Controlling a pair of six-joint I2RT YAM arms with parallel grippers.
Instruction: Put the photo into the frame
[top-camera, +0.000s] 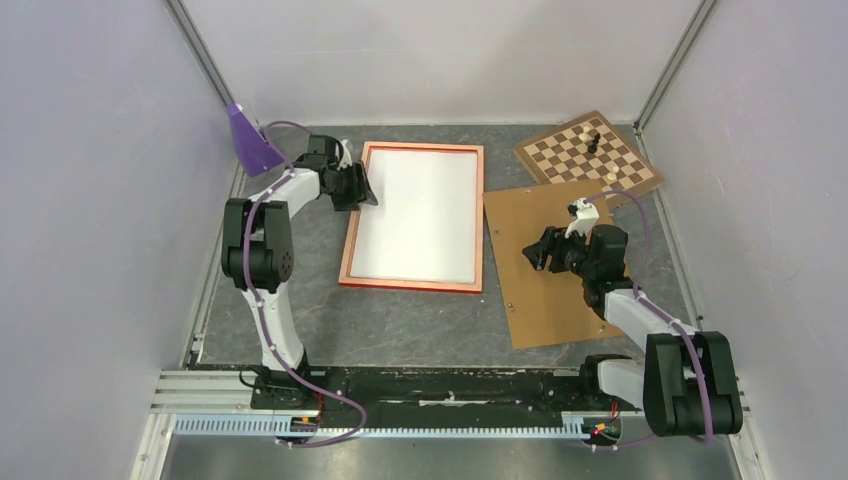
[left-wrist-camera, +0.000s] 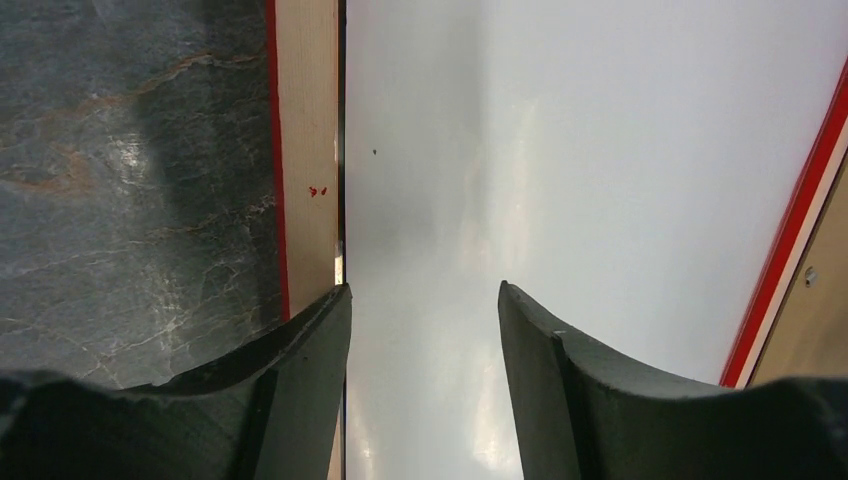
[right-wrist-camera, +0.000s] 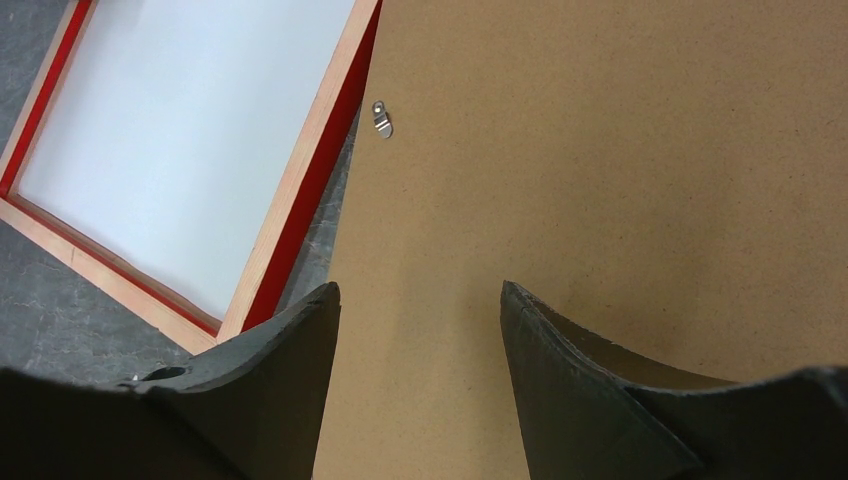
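The photo (top-camera: 415, 215) lies white back up inside the frame (top-camera: 410, 284), directly under and ahead of the left pincer (top-camera: 368, 190). In the left wrist view its near edge runs along the frame's wooden rail with a thin dark gap between them. It appears to be seated, though whether every corner sits flat in the recess cannot be told from these views.

The left pincer is spread and grips nothing. One finger hangs over the rail and the other over the print. The nearest risk is here: if this pincer drops or pulls away at a slant, a fingertip could catch the print's edge and lift it back out. It could also push the rail and slide the light frame across the desk (top-camera: 420, 330).

The right pincer (top-camera: 533, 253) is also spread and empty, hovering above the brown backing board (top-camera: 540, 310), whose edge lies just beside the frame's other long rail. If the board is picked up carelessly, it could swing into that rail. Set down askew, it could crease the print or trap a corner. The chessboard (top-camera: 590, 155) beyond the right pincer sits close to the board's far corner, so a wide lift could knock its pieces over.
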